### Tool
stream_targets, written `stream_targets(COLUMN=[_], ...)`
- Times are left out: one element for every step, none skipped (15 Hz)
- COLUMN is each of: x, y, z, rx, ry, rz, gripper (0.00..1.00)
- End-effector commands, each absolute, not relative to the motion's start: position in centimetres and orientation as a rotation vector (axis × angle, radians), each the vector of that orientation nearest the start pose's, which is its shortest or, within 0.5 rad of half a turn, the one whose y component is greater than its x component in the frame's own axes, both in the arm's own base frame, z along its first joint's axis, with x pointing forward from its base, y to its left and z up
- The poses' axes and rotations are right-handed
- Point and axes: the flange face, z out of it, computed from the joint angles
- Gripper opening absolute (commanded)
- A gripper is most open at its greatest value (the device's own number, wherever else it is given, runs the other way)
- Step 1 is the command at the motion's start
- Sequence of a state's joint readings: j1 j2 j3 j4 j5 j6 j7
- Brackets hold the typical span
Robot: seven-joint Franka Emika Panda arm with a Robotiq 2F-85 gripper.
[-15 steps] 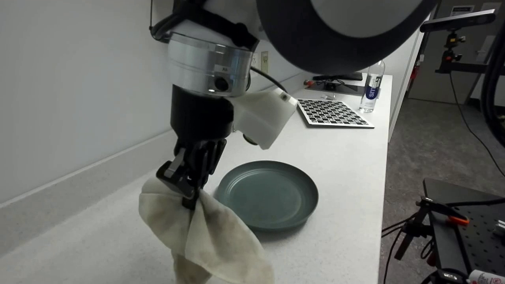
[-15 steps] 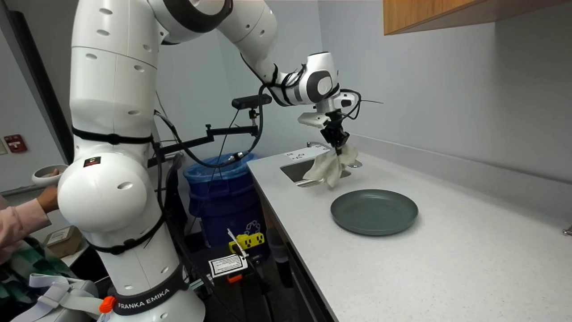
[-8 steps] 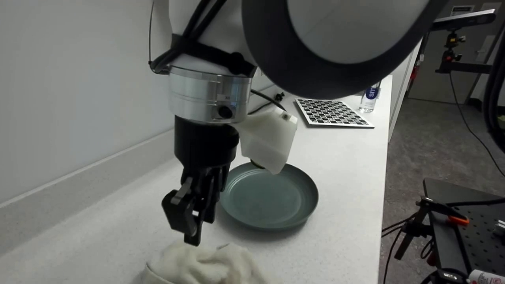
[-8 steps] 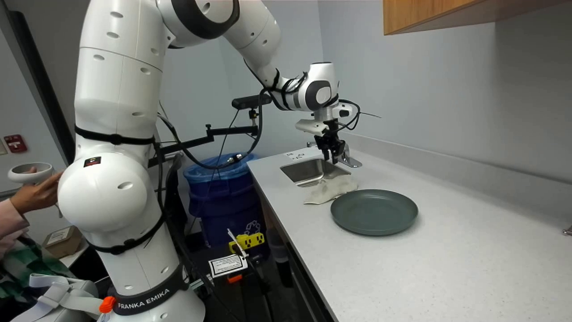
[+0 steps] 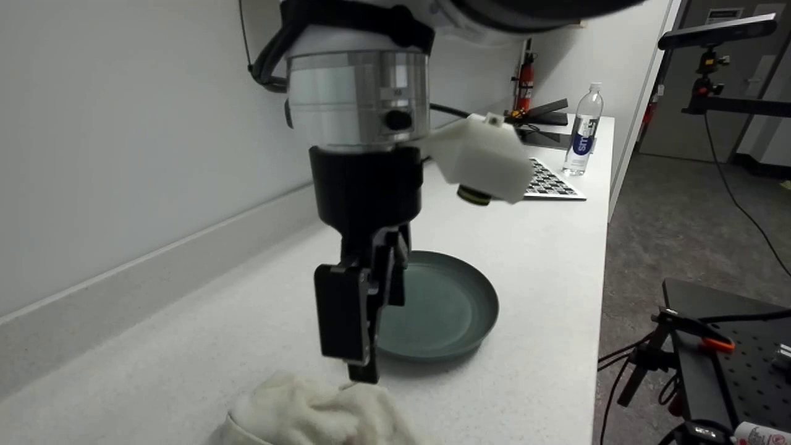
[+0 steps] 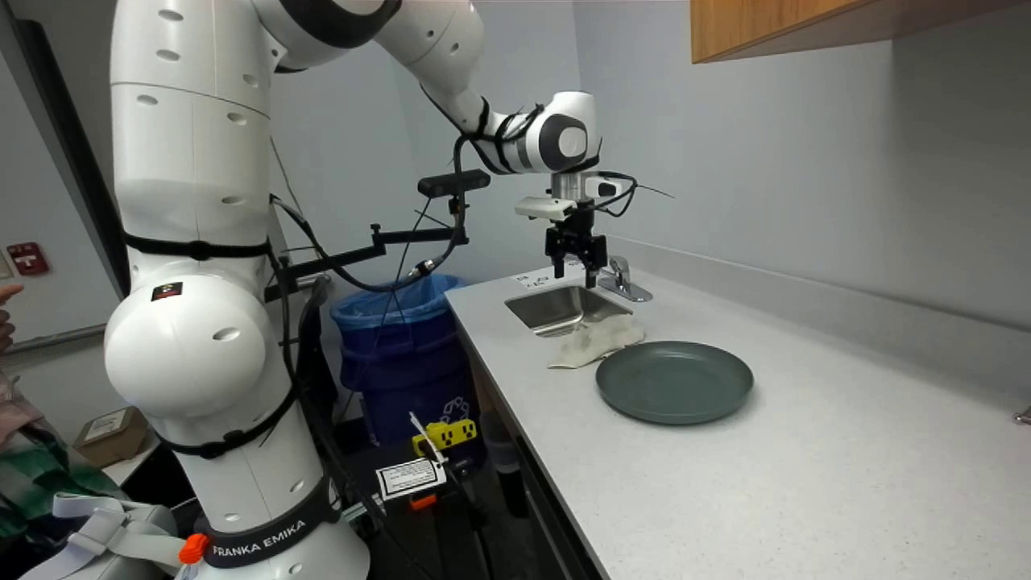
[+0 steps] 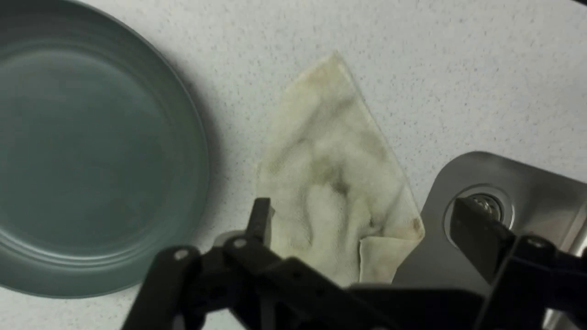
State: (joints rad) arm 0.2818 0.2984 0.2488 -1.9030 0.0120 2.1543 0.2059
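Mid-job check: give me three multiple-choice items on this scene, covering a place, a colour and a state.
1. Where does the cloth lie?
A) On the counter, between the plate and the sink
B) Inside the sink
C) On the plate

2. What colour is the plate?
A) Red
B) Yellow
C) Green

3. How does the gripper stand?
A) Closed on the cloth
B) Jaws apart, holding nothing
C) Closed, holding nothing

1: A, the wrist view shows one on either side of it.
2: C, it looks green in every view.
3: B, an exterior view shows its fingers apart with nothing between them.
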Motion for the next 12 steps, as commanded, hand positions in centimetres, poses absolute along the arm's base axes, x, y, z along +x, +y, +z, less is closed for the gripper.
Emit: stream_targets(x=[49.5,48.6,47.9,47.1,46.4,45.7,45.1,44.8,44.3,44.0,43.7,43.4], y=[29.5,29.3,29.2,29.1,29.0,28.9,28.9,28.9,28.8,28.8,28.8,28.8], z=[38.3,39.2,40.0,40.7,41.4,42.1,42.6,43.1,43.5,43.8,44.0,44.2], rx=[-3.121,-3.149,-3.177,-3.212,-3.241,-3.271,-3.293,-3.314,-3.333,-3.348,-3.361,-3.373], ry=[-0.504,-0.513,-0.523,-0.531,-0.54,-0.542,-0.541,-0.533,-0.523,-0.509,-0.495,-0.483], rz=[0.135,0.119,0.099,0.067,0.031,-0.011,-0.045,-0.089,-0.126,-0.163,-0.195,-0.223], gripper=[1.0,1.0,1.0,1.0,1.0,1.0,1.0,1.0,1.0,1.0,1.0,1.0])
